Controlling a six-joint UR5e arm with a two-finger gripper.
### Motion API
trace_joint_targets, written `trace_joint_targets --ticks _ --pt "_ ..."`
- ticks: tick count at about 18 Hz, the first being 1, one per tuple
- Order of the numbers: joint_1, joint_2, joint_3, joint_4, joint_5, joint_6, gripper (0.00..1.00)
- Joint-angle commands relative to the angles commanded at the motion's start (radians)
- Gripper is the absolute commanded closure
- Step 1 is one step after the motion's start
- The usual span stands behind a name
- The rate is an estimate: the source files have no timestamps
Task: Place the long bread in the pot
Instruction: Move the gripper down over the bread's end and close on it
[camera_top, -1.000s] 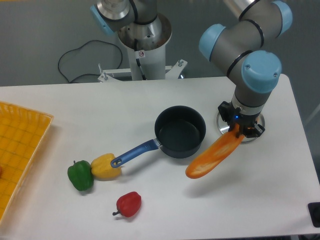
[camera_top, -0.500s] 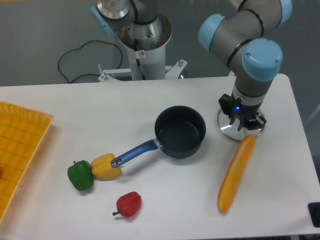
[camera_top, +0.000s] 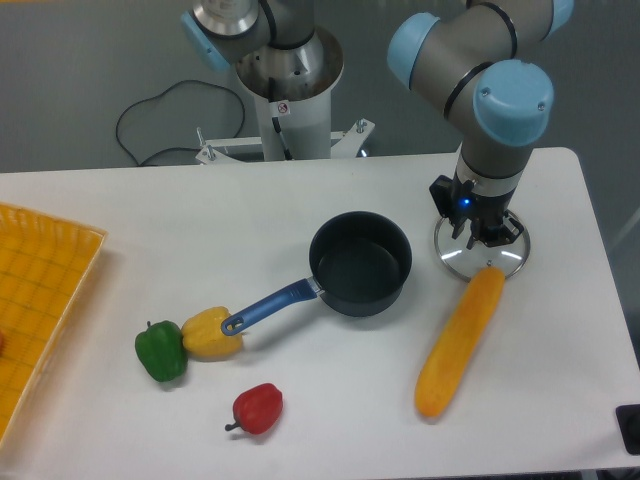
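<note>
1. While the smooth orange-yellow plastic long bread lies slanted on the white table at lower right, nothing grips it.
2. Left of it sits the small round dark saucepan pot, blue handle toward lower left.
3. End effector hangs over a round glass lid, just above the loaf's upper end; finger spacing cannot be told.

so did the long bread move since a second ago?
Yes. The long bread was hanging near the pot rim; now it lies on the table right of the pot, clear of the gripper.
</note>
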Motion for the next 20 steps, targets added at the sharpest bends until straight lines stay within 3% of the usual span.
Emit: trace_joint_targets --ticks 3,9,14,19,20 --pt "0.000 -0.021 0.003 0.008 0.000 0.000 0.68" --pt "0.009 -0.086 0.006 0.087 0.000 -0.005 0.66" --pt "0.043 -0.159 0.012 0.199 -0.002 -0.005 0.61" --pt "0.043 -0.221 0.002 0.236 0.000 -0.012 0.60" --pt "0.041 -0.227 -0.006 0.236 0.000 -0.014 0.55"
